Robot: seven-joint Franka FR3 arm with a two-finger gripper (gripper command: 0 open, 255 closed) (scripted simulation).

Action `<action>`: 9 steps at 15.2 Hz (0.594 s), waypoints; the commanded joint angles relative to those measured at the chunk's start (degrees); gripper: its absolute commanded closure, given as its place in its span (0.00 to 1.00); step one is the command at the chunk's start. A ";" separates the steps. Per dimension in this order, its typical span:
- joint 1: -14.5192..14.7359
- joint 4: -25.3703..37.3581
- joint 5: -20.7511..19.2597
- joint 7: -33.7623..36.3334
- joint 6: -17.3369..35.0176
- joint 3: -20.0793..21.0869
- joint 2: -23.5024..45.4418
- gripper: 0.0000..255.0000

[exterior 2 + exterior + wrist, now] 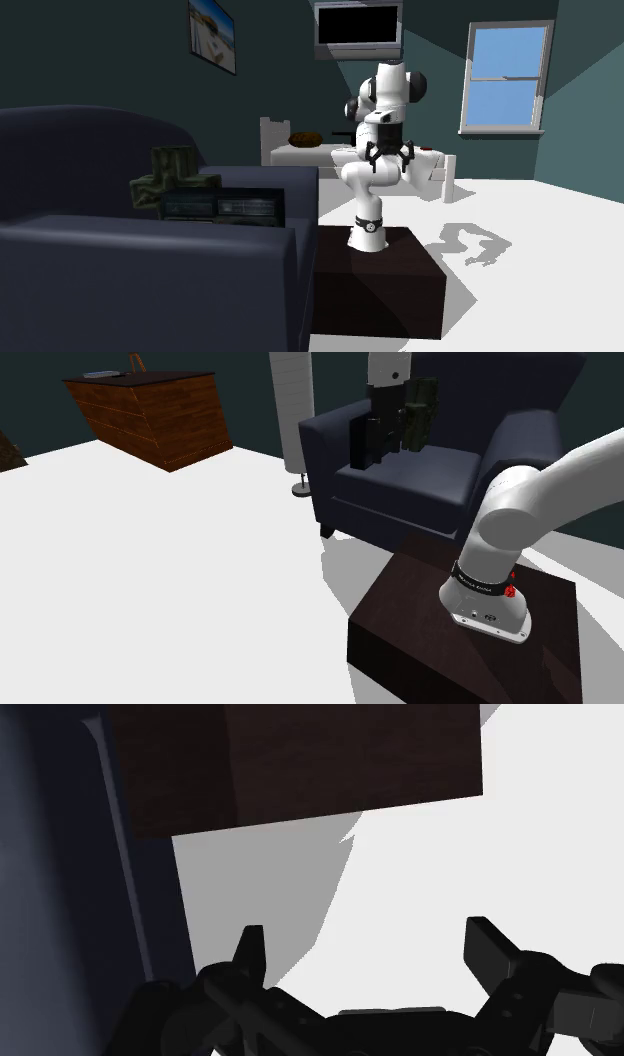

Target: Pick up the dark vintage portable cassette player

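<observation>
The cassette player (367,444) is a dark boxy thing on the seat of a navy armchair (440,477), next to a dark green crate (418,414). In the second exterior view the player (222,206) lies long and low behind the chair's arm, with the crate (170,176) at its far end. My gripper (370,954) is open, with nothing between its fingers (490,949). It hangs from the upright arm above the stand (380,270), pointing down (383,158), well away from the player. Below it are the stand's dark top (300,764), white floor and the chair's side.
The armchair (150,270) stands right beside the dark stand (470,642). A white floor lamp pole (291,412) rises by the chair. A wooden counter (150,417) is far off. A white table (300,150) with a bowl sits behind the arm.
</observation>
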 commanded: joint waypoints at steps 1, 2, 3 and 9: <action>0.00 0.00 0.00 0.00 0.00 0.00 0.00 0.00; -0.75 1.20 -0.06 1.38 1.14 0.07 2.22 0.00; -1.52 2.45 -0.13 2.76 2.20 0.12 4.40 0.00; -5.82 10.84 -0.95 11.00 6.97 -0.11 16.85 0.00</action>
